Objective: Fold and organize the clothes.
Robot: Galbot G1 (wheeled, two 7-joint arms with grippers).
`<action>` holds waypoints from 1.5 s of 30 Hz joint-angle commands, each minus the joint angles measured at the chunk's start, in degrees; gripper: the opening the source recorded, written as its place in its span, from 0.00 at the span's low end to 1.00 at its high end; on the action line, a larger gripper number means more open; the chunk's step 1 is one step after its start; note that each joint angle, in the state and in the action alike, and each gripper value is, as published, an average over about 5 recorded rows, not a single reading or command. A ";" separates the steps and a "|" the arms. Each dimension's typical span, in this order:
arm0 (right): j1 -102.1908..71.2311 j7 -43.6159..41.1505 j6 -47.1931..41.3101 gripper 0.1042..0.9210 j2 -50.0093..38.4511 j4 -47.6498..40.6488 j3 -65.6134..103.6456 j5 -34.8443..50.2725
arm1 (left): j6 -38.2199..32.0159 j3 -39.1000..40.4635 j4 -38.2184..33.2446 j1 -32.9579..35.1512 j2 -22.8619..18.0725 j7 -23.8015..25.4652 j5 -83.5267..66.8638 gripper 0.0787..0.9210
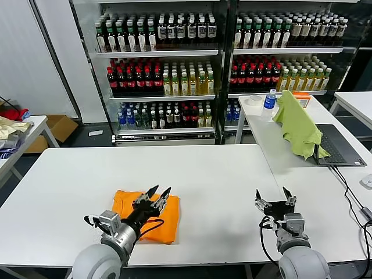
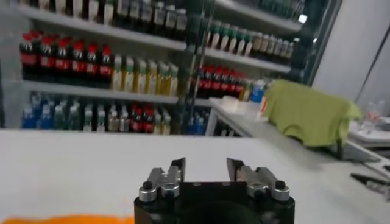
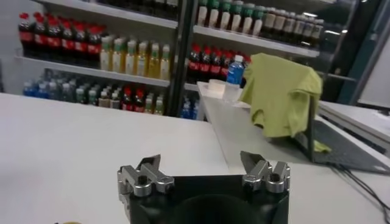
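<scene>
Light falls bright and even from overhead onto my white table, leaving only faint, soft shadows beneath my arms. My head view is crisp, though its shelf uprights bow at the edges. In both wrist views the bottle shelves look soft and blurred.

**What the views leave out**

The left gripper and its arm cover the middle of the orange T-shirt, so any lettering there cannot be seen. In the left wrist view only a thin orange strip of it shows, cut off by the picture's edge. The green cloth hides much of the laptop. Bottle labels on the shelves are too small to read. A pile of garments is cut off at the head view's edge.
</scene>
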 commanded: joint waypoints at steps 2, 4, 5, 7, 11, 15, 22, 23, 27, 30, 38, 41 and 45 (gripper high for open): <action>6.00 -6.04 -1.80 0.88 -0.55 0.71 -13.48 16.46 | -5.31 -14.10 1.95 -0.17 8.64 2.98 7.49 0.58; 7.60 -6.31 -1.86 0.88 -0.74 -0.21 -17.89 19.84 | -6.00 -18.53 4.03 1.15 10.40 3.48 9.72 0.66; 8.25 -6.14 -1.90 0.88 -0.83 -0.62 -19.74 21.41 | -6.13 -20.39 4.74 1.70 11.01 3.57 10.10 0.69; 9.64 -5.12 -1.98 0.88 -1.02 -1.34 -23.97 25.14 | -6.11 -24.01 5.98 2.68 11.86 3.61 10.37 0.76; 13.75 -2.57 -2.03 0.88 -0.81 -4.44 -30.16 27.92 | -5.93 -27.61 6.75 3.85 12.15 3.49 10.19 0.86; 20.87 -0.33 -2.02 0.88 0.32 -12.95 -32.93 27.59 | -5.88 -27.90 6.21 4.74 11.51 3.32 10.37 0.88; 27.22 0.88 -2.01 0.88 2.13 -20.49 -34.84 26.95 | -4.08 -27.37 5.54 5.64 10.69 3.23 10.43 0.88; 27.48 1.17 -2.02 0.88 2.26 -21.21 -34.86 26.97 | -4.07 -27.37 5.62 5.76 10.63 3.24 10.43 0.88; 27.90 2.43 -2.05 0.88 2.57 -23.30 -35.27 26.57 | -3.46 -27.20 5.60 6.38 10.70 3.35 10.27 0.88; 27.83 2.86 -2.06 0.88 2.76 -23.33 -35.72 26.45 | -2.85 -26.76 5.77 6.34 10.82 3.40 10.17 0.88; 24.55 4.31 -2.18 0.88 0.88 -18.40 -36.19 29.69 | -2.98 -26.59 6.16 6.28 10.70 3.35 10.26 0.88; 23.35 4.83 -2.16 0.88 0.55 -18.30 -35.98 29.70 | -3.01 -26.37 6.36 6.10 10.59 3.34 10.31 0.88; 22.38 5.69 -2.11 0.88 0.68 -18.02 -35.79 31.15 | -3.04 -25.90 6.41 5.90 10.34 3.34 10.43 0.88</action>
